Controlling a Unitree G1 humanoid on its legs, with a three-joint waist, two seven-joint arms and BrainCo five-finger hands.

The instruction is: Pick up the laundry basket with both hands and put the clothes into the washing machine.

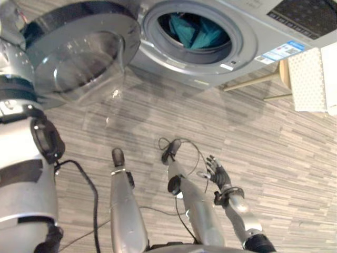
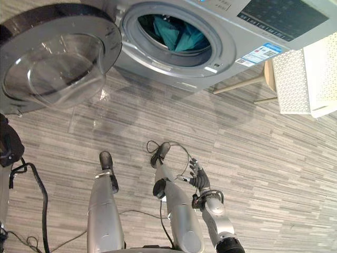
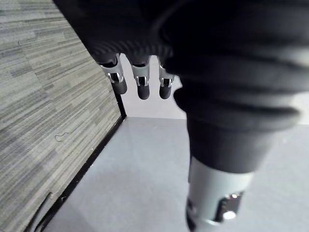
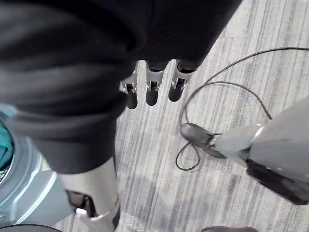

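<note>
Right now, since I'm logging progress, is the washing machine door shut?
No, the door stands swung open, with teal clothes showing inside the washing machine.

Looking along the right hand (image 4: 151, 92) now: silver, dark-tipped fingers (image 4: 175, 89) in a neat row, straight and loose, clutching nothing. Off to one side of them, set apart, the silver thumb (image 4: 99, 203). Beyond the fingertips, grey striped plank floor (image 4: 159, 183). Out past the thumb, the curved front of a grey metal washing machine (image 4: 24, 193), with a sliver of teal cloth (image 4: 4, 145) at its opening.
</note>
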